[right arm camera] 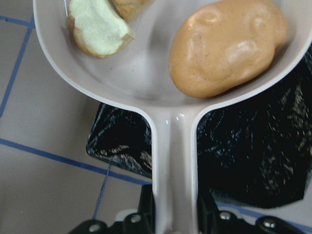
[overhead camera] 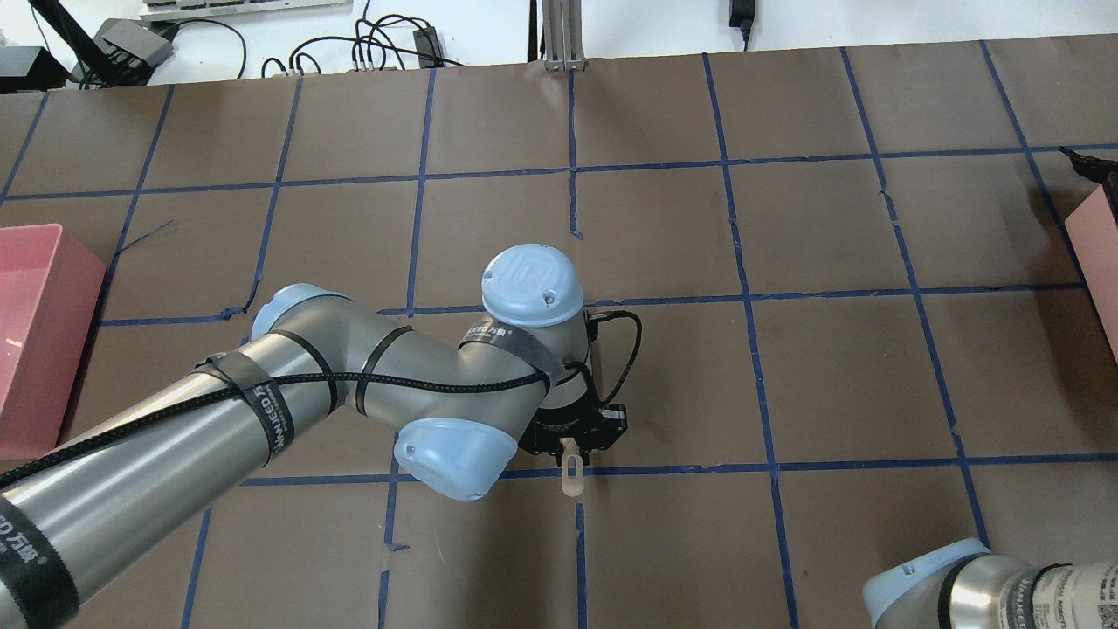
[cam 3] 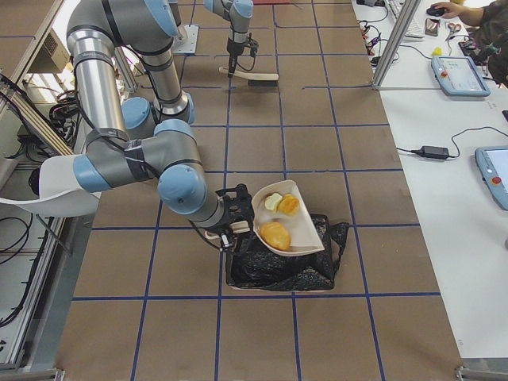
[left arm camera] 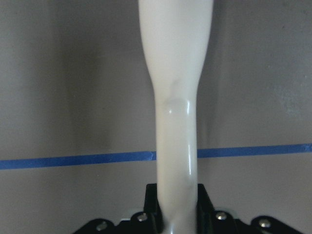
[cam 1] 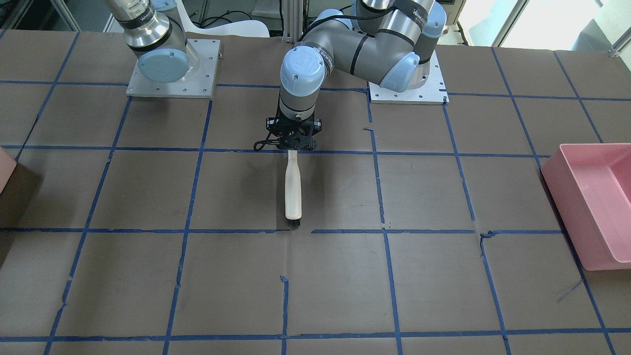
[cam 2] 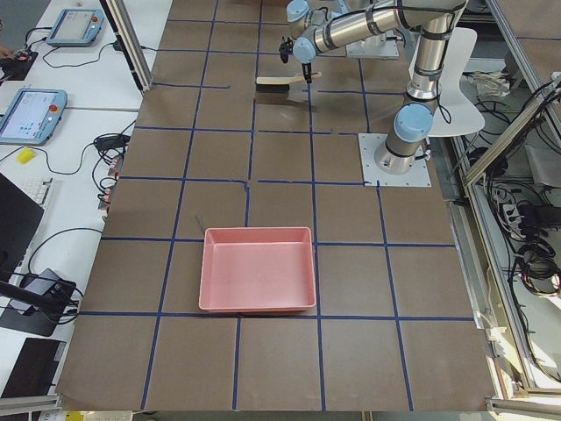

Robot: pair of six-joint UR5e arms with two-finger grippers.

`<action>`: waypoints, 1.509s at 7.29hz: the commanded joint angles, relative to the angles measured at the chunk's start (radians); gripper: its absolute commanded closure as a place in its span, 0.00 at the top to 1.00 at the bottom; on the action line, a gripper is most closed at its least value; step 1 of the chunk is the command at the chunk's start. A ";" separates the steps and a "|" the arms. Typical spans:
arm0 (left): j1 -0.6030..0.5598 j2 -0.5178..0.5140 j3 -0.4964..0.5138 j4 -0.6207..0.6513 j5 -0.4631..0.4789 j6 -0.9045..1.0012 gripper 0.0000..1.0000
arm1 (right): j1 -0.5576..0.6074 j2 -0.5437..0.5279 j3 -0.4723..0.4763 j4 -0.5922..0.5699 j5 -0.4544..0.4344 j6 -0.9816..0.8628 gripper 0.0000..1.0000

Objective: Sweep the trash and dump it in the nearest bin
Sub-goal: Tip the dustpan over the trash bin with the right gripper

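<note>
- The right gripper (right arm camera: 175, 209) is clenching the handle of the white dustpan (right arm camera: 146, 68). Its jaws are pressing the handle from both sides, just below the neck of the pan.
- The trash is lying loose inside the pan. The tan potato-shaped lump (right arm camera: 229, 46) is on one side, and a torn chunk (right arm camera: 97, 27) with a whitish inside is on the other, with a second orange chunk (cam 3: 289, 205) just beside it.
- The pan is hanging over the black bag (cam 3: 278, 274) that is lining the bin (overhead camera: 1102, 253), at the worktop's (cam 1: 236, 296) end on the robot's right. I cannot tell if the pan is touching the bag.
- The lumps are looking light and a little soft to me, and the pan smooth. I am expecting them to slide or roll as soon as the pan is tipping, the round one first. They are better carried by the stiff handle than pinched directly.
- The left gripper (cam 1: 294, 141) is grasping the brush (cam 1: 293, 190) by the end of its handle near the worktop's middle, with the bristles pointing toward the operators' edge.
- Only the exterior right view is showing the whole pan above the bag. The front-facing and overhead views are giving only a slanted peach edge of the bin, and no pan. The right wrist view is showing the grip closely.
- The rose-pink tub (cam 2: 254, 307) is standing at the worktop's opposite end, well apart from the trash.
</note>
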 commanded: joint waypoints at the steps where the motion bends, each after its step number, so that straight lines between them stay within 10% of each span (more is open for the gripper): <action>1: -0.002 -0.003 -0.001 0.003 -0.003 -0.014 0.00 | -0.008 0.002 -0.003 0.013 -0.076 0.009 0.09; 11: -0.016 -0.009 -0.010 0.014 -0.006 -0.007 0.17 | 0.024 0.007 -0.077 0.062 -0.329 0.113 0.14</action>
